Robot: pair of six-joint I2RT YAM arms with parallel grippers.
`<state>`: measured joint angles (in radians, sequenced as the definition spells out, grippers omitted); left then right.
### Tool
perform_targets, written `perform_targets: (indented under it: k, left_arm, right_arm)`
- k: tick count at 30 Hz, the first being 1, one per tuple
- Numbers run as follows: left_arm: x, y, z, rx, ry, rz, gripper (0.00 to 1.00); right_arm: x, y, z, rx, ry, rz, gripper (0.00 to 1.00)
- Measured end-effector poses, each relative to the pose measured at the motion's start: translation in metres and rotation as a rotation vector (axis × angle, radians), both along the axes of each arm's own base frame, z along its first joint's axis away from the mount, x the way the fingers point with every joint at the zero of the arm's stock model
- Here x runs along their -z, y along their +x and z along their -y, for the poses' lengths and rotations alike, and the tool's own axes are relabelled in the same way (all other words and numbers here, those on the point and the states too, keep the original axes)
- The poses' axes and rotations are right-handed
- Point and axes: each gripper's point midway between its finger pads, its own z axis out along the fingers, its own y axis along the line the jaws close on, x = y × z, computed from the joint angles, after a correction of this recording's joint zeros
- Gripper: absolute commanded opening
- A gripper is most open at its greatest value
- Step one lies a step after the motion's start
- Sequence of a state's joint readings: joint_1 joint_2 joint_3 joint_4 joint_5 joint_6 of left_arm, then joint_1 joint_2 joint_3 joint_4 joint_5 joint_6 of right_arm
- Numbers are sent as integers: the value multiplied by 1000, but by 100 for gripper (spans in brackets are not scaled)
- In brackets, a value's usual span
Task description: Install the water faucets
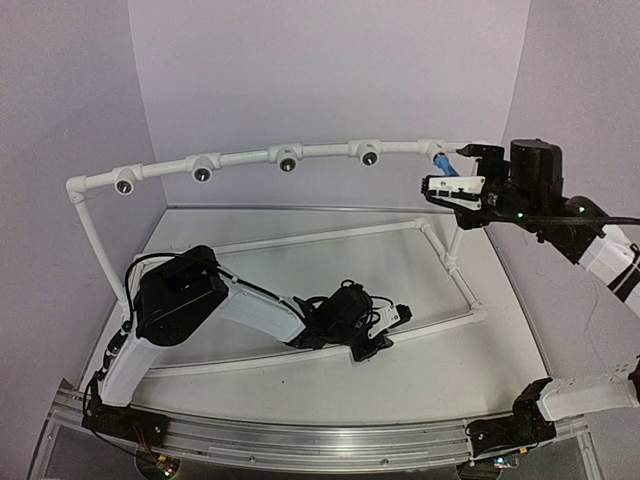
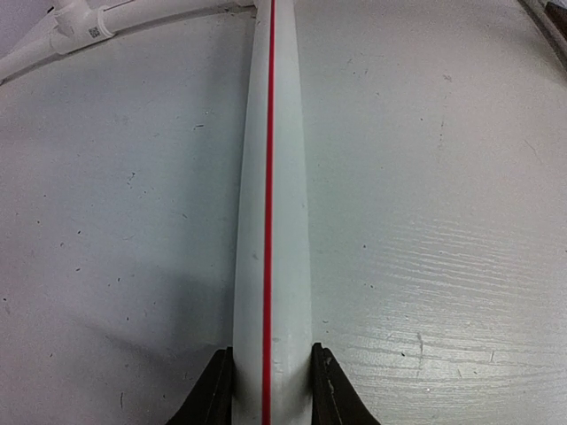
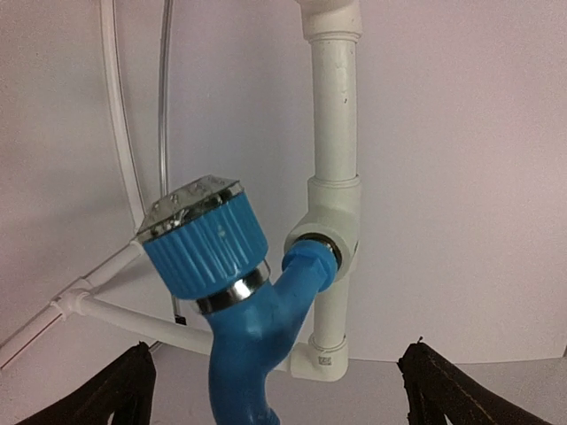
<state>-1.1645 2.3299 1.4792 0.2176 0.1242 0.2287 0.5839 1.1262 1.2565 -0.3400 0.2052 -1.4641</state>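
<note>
My right pincer [image 3: 276, 379] stood wide open, clear of the blue faucet [image 3: 252, 292] seated in the end tee [image 3: 335, 221] of the top rail. My left pincer [image 2: 270, 385] clamped a red-striped pipe [image 2: 270, 177] on the bench [image 2: 443, 266]. One faucet looked installed; four tee sockets [image 1: 288, 160] remained unfilled.

No word, number or brand can be read anywhere. A small dark printed patch [image 2: 89, 31] stands on the white pipe fitting [image 2: 71, 22] at the top left of the left wrist view, too blurred to make out. A faint grey stamp [image 3: 324, 361] stands on the white corner fitting [image 3: 310, 359] at the foot of the upright pipe in the right wrist view, and it is just as illegible. The only other marking is a thin red line [image 2: 267, 221] running lengthwise along the white pipe [image 2: 283, 221].
</note>
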Motion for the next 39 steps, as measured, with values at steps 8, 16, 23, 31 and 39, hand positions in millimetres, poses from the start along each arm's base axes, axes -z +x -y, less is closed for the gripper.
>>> perform_targets:
  k: [8,16,23,31,39]
  left_arm:
    - [0,0,0,0,0,-1,0]
    - [0,0,0,1,0,-3,0]
    - [0,0,0,1,-1,-3,0]
    - [0,0,1,0,3,-4,0]
    - [0,0,1,1,2,-6,0]
  right_arm:
    - [9,36,-13,117,-91,96,57]
    - [12,42,-11,242,80,89,30]
    - [10,42,-9,381,725,1,23]
    - [11,42,-6,444,1863,-283,19]
    - [7,43,-7,238,2736,-736,67]
